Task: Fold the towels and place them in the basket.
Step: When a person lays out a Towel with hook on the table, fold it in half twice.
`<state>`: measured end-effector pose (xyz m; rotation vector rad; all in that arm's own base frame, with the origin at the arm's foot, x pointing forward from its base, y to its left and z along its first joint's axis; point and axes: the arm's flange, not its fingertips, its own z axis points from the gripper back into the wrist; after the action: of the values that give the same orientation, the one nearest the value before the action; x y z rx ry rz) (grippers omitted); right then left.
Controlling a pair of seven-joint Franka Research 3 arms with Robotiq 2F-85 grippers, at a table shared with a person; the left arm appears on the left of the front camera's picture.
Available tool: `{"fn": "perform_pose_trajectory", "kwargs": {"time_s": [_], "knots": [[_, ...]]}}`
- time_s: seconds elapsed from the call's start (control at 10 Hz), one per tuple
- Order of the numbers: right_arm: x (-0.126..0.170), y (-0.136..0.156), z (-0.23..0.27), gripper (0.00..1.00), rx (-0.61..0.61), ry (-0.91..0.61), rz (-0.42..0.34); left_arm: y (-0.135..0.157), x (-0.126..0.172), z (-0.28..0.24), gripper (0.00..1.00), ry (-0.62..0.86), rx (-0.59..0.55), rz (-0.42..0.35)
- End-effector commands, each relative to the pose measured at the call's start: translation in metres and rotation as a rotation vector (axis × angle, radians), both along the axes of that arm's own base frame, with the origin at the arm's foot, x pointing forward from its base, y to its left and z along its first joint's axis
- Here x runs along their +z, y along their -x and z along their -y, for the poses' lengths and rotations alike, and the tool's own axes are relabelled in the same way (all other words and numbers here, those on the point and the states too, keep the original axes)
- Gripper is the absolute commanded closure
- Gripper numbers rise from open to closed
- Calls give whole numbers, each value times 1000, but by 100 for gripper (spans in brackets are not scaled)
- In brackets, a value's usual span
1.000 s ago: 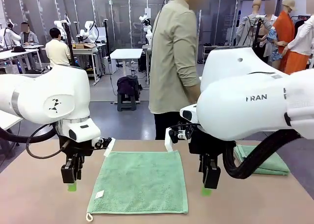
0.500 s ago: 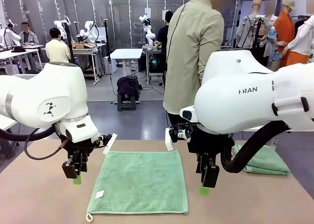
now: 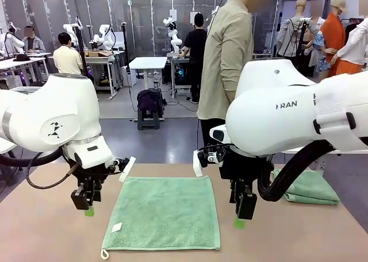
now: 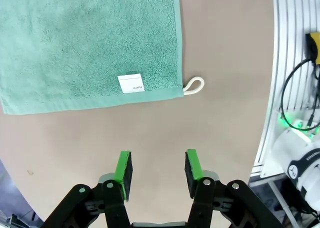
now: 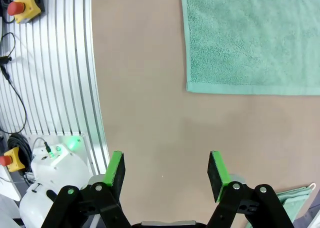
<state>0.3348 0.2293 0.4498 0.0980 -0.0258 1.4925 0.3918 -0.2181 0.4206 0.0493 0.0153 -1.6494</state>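
Observation:
A mint-green towel lies flat and unfolded on the brown table, with a white label and a loop at its near left corner. My left gripper hangs just off the towel's left edge, above the table. In the left wrist view its jaws stand apart over bare table with nothing between them, and the towel with its loop lies beyond. My right gripper hovers off the towel's right edge, open wide and empty, the towel's corner ahead. The basket is out of view.
More folded green cloth lies at the table's right, behind my right arm; a corner of it appears in the right wrist view. A person in a khaki shirt stands at the far side. The table's near edge meets a ribbed metal rail.
The person has stepped to the right behind the table. My left gripper has risen slightly and shifted a bit; the right gripper and the towel have stayed put.

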Motion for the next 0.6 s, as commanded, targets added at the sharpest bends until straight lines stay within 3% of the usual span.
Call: {"fn": "perform_pose_trajectory", "kwargs": {"time_s": [0.0, 0.2, 0.5], "knots": [[0, 1, 1, 16, -5, -8, 2, -2, 1, 2, 44, -1, -1, -2], [0, 0, 0, 16, 0, 0, 1, 0, 0, 0, 44, 0, 0, 0], [-19, 0, -14, 16, 77, 41, 23, 16, -23, 16, 44, -30, 13, 81]]}}
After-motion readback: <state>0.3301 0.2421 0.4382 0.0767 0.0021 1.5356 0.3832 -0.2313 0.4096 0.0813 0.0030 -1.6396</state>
